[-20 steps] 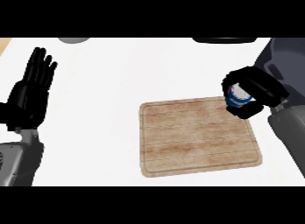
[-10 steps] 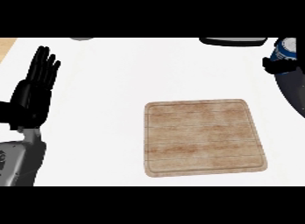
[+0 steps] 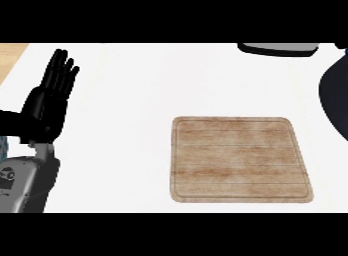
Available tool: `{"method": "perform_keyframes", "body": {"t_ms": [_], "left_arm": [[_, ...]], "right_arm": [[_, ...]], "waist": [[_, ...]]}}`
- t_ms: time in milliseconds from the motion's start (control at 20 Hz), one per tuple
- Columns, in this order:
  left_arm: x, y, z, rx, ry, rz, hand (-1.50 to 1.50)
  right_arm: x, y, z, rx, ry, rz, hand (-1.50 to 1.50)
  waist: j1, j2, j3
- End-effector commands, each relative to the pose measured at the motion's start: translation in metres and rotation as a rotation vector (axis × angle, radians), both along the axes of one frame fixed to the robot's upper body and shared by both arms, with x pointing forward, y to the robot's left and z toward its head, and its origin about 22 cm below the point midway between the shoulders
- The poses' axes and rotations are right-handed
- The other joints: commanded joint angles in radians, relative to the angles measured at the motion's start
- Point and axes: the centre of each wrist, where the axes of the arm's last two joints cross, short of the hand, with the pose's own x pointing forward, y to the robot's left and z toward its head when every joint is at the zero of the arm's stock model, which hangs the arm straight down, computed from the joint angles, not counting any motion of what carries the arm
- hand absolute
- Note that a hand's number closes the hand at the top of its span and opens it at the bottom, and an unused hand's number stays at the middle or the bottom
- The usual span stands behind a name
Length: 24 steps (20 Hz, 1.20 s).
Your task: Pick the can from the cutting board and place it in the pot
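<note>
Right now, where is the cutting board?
In the head view the cutting board lies flat on the white counter, right of centre, left of the pot at the right edge.

White countertop [image 3: 169, 80], evenly lit; strip of light wood surface [image 3: 1, 57] at far upper-left edge.
</note>
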Motion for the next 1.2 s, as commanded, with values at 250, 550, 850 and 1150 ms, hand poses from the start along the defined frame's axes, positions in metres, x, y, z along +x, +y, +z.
{"method": "perform_keyframes", "body": {"t_ms": [250, 550, 850, 1150], "left_arm": [[-0.006, 0.013, -0.001, -0.008, 0.018, 0.051, 0.00], [-0.011, 0.025, -0.009, -0.017, 0.019, 0.081, 0.00], [-0.014, 0.019, -0.012, -0.014, 0.033, 0.078, 0.00], [-0.002, 0.004, -0.011, -0.014, 0.018, 0.086, 0.00]], "right_arm": [[0.023, 0.046, -0.005, -0.003, 0.060, -0.345, 1.50], [0.007, 0.014, -0.027, 0.009, 0.009, -0.338, 1.50], [-0.019, -0.033, -0.062, 0.019, 0.026, -0.300, 1.50], [-0.033, -0.071, -0.081, 0.030, 0.026, -0.319, 1.50]], "waist": [[-0.048, -0.019, 0.009], [-0.080, -0.026, 0.010], [-0.088, -0.026, 0.010], [-0.079, -0.020, 0.011]]}}
